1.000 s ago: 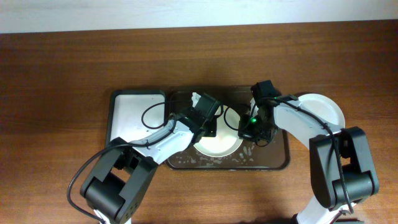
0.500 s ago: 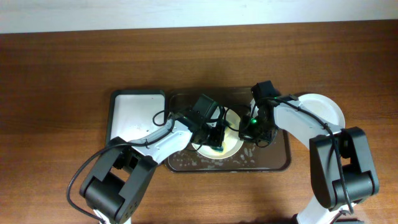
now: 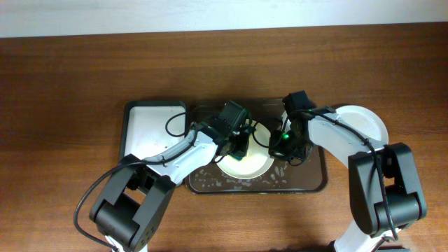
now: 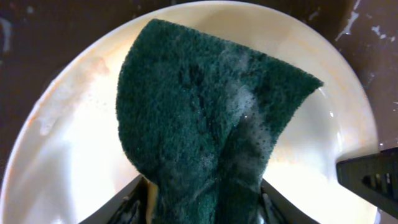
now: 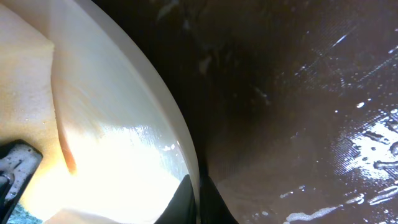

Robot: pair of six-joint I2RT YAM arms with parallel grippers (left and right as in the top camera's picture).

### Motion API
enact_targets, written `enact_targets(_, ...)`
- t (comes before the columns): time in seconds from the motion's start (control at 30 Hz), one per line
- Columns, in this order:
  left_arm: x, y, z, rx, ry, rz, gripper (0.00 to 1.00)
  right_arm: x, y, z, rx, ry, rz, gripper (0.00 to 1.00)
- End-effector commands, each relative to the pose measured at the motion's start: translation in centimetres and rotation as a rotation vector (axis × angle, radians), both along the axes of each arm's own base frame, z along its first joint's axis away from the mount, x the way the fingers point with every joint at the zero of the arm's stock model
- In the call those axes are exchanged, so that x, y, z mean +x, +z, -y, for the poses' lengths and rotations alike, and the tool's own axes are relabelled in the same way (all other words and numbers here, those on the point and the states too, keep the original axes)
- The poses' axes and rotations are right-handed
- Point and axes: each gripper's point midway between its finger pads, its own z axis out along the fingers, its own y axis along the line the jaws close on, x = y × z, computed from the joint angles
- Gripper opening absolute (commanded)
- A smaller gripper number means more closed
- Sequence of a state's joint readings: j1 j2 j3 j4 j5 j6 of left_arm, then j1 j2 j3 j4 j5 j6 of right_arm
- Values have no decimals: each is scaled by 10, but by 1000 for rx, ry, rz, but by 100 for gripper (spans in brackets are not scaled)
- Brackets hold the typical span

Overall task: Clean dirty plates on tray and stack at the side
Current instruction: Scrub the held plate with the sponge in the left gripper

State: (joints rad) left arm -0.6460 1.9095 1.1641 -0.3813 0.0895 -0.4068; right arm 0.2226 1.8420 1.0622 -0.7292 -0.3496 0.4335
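A pale plate (image 3: 246, 162) lies in the dark brown tray (image 3: 308, 183), which is wet with suds. My left gripper (image 3: 240, 143) is opening around a dark green sponge (image 4: 205, 118) with a yellow backing and presses it onto the plate (image 4: 56, 162); faint orange traces remain near its rim. My right gripper (image 3: 278, 145) is shut on the plate's right rim (image 5: 180, 143), one finger on each side of the edge. A clean white plate (image 3: 364, 122) lies on the table to the right of the tray, partly under my right arm.
A smaller white tray (image 3: 150, 129) sits against the brown tray's left side. Cables run over both arms above the tray. The wooden table (image 3: 70, 84) stretches all round.
My left gripper has swept the sponge across the plate, down and right, then back up toward the plate's top edge. My right gripper has stayed on the rim.
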Motion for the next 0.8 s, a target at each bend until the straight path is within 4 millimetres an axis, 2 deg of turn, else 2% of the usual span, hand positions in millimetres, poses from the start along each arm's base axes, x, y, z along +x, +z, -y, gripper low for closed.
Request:
enact_targets(0.0,9,13,-2,13,3,49,52,-11,-12,4,-30,16,-35,4)
enact_targets(0.07,16,15,-4,27,19,82,58,-11,-12,4,-30,16,-36,4)
enact_targets(0.27,30,22,-3,23,42,151,60,-11,-12,4,-30,16,-35,4)
enact_targets(0.4,35,21,1,9,44,169,51,-11,-12,4,-29,16,-36,4)
enact_targets(0.5,32,7,0,28,40,140,46,-11,-12,4,-29,16,-36,4)
enact_targets(0.53,30,-1,0,35,36,124,42,-11,-12,4,-29,15,-36,4)
enact_targets(0.57,29,-5,0,39,33,114,26,-11,-12,4,-29,16,-37,4)
enact_targets(0.63,27,-7,0,38,29,102,10,-12,-12,4,-30,16,-40,4)
enact_targets(0.7,26,-8,0,38,26,97,6,-12,-12,4,-30,16,-40,4)
enact_targets(0.73,23,-9,-2,49,26,86,0,-12,-12,4,-30,16,-40,4)
enact_targets(0.77,20,-11,-4,58,25,74,0,-12,-12,4,-30,16,-40,4)
